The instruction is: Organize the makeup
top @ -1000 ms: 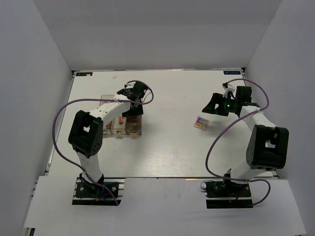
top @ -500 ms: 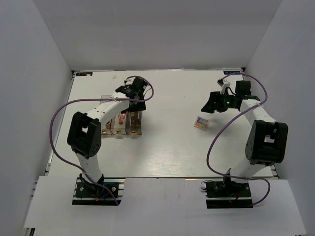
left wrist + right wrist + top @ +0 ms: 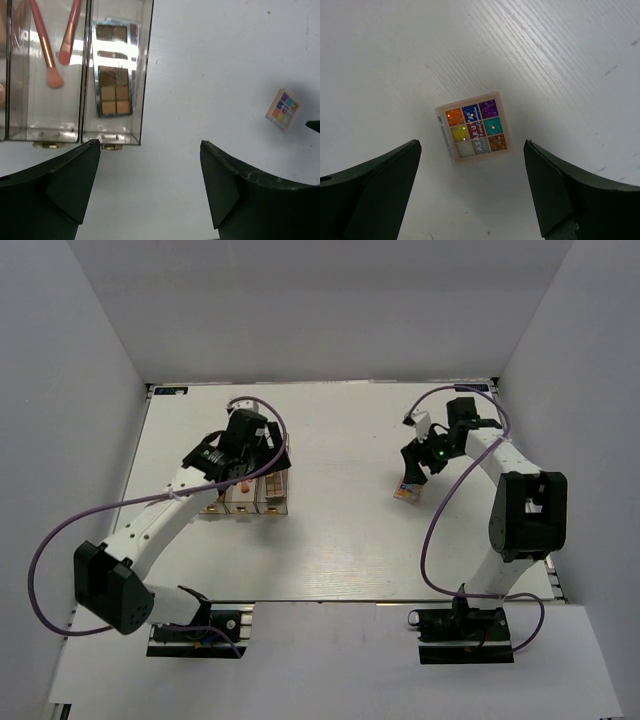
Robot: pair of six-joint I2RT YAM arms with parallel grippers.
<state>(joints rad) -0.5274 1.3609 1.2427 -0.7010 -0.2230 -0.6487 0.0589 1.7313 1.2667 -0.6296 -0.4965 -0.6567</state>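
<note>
Right under the right tool (image 3: 470, 145), framed between its two dark fingers, sits the multicolour palette (image 3: 474, 127), and that tool is spread wide with nothing in it. The palette lies flat on the white tabletop (image 3: 570, 50), lid up, turned a little askew to the line the fingers would close along. It looks like a small, thin, stiff square: light to lift, but low to the surface and probably slick on its glossy face, so the sensible hold is across two opposite side edges, fingertips down at tabletop level, with the wrist turned first to square up. Go gently, since pressed powder would likely crack under a hard squeeze. Over at the left tool (image 3: 149, 144), its fingers are also spread and empty, and the clear organizer (image 3: 145, 75) lies up and to its left. A brown-toned palette (image 3: 112, 75) fills the nearest compartment, orange-pink sticks (image 3: 47, 55) the next one over.
</note>
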